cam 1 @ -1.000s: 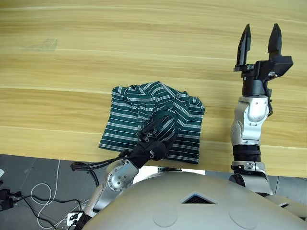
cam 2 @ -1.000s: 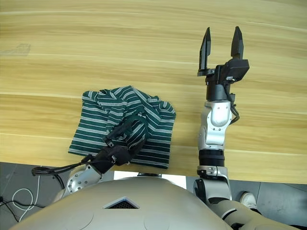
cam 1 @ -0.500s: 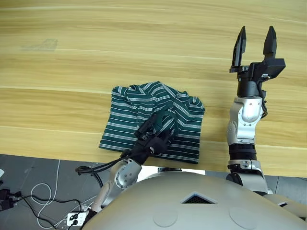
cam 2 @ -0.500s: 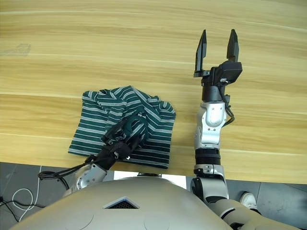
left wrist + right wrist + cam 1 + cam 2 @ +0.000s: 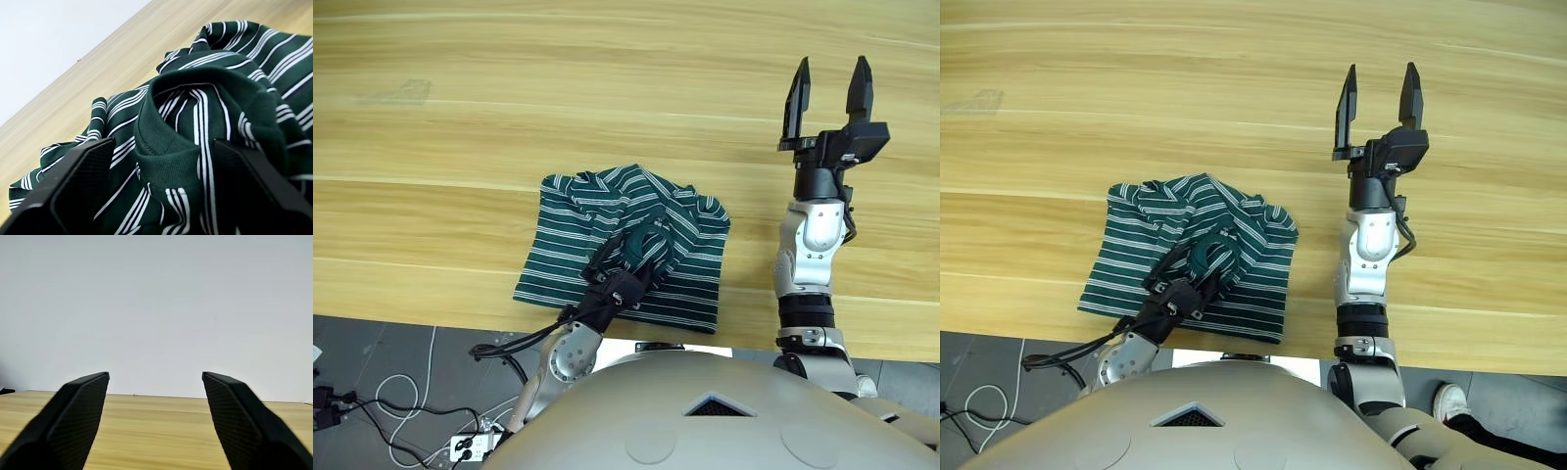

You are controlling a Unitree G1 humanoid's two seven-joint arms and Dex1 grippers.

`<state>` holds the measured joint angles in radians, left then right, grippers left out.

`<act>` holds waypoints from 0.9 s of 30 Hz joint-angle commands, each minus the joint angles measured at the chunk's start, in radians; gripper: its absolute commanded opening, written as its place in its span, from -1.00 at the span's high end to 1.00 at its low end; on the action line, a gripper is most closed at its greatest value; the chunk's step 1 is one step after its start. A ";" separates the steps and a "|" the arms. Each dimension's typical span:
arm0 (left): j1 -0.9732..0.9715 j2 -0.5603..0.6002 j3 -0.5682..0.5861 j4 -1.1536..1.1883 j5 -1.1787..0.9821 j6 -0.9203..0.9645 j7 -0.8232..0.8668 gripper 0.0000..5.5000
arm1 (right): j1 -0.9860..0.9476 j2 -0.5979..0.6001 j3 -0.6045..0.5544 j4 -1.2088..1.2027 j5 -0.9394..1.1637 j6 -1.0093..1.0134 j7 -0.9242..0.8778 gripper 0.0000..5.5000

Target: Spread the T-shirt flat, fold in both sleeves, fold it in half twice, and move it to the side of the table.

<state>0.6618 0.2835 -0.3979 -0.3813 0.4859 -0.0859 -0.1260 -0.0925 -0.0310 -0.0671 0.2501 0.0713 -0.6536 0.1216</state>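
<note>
Wide wooden surface (image 5: 607,98), and the T-shirt (image 5: 573,230) sits near its front edge in a compact, rumpled heap, not flat. We call this the opening step, with spreading yet to come. The right claw (image 5: 831,64) is raised well off to the shirt's right, fingers parted and holding nothing. The left claw (image 5: 164,144) is down on the cloth, gaping astride a raised neckband ridge. Next we'd need it to pinch that ridge, then lift and draw the fabric out.
</note>
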 commanded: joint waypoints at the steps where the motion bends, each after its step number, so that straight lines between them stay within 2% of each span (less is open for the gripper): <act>1: 0.033 -0.001 0.028 0.010 -0.061 -0.012 0.011 -0.35 | -0.009 0.005 0.004 0.022 -0.008 -0.008 -0.007 -0.28; 17: 0.049 -0.029 0.041 0.043 -0.164 -0.075 0.025 -0.35 | -0.017 0.006 0.017 0.065 -0.023 -0.040 -0.006 -0.28; 22: 0.049 -0.048 0.041 0.077 -0.255 -0.193 0.027 -0.35 | -0.020 0.005 0.030 0.086 -0.028 -0.049 0.001 -0.28; 27: 0.043 -0.049 0.047 0.124 -0.281 -0.216 0.023 -0.35 | -0.019 0.003 0.034 0.081 -0.026 -0.056 -0.003 -0.28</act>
<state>0.7076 0.2330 -0.3559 -0.2744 0.2148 -0.2999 -0.0978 -0.1006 -0.0296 -0.0344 0.3330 0.0535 -0.7014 0.1217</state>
